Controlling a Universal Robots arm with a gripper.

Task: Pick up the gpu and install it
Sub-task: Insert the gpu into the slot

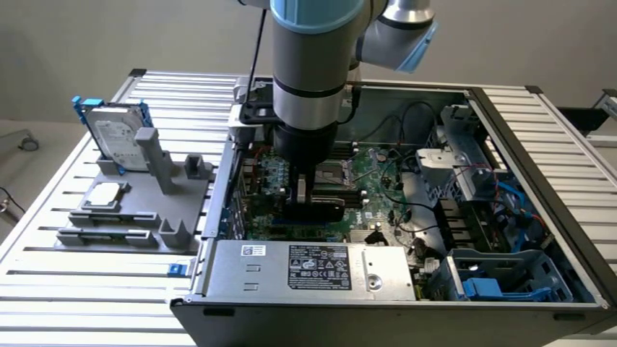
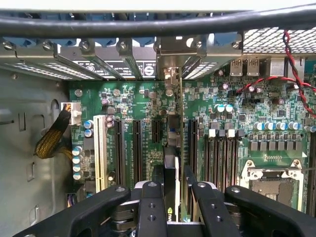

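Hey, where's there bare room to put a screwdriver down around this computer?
Bare slatted table in front of the grey parts holder, and the strip beside the computer case on the exterior view's right. Crowded: the motherboard, where the gripper holds the gpu.

Robot arm: you see one, going down into the case.
Gripper: one, with two black fingers.
Gpu: you have one card, standing on edge between the fingers.
Computer case: one, lying open on the tabletop.
Motherboard: one green board inside the case.
Power supply: one silver box with a label.
Hard drive in blue frame: one, upright in the grey holder.
Small square silver chip: one, on the grey holder.
Processor socket: you can count one.
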